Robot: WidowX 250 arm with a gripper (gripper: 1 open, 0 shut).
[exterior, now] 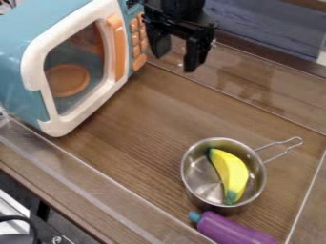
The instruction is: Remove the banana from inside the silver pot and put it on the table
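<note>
wood-grain table (140,143) under everything, toy microwave (79,62) at one side, orange plate inside behind its window. silver pot (190,187) sits upright near the other edge, wire handle pointing off to the side. purple eggplant toy (232,230) lies just beside the pot. black claw (176,52) hangs by the microwave, fingers spread, nothing between them, probably since the job hasn't really begun. banana (230,175) is in the pot, curved along the bowl because the round wall hems it in, well apart from the claw.

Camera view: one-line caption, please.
Open black gripper above the brown wood-grain tabletop, yellow toy banana inside the shiny steel pot.
</note>
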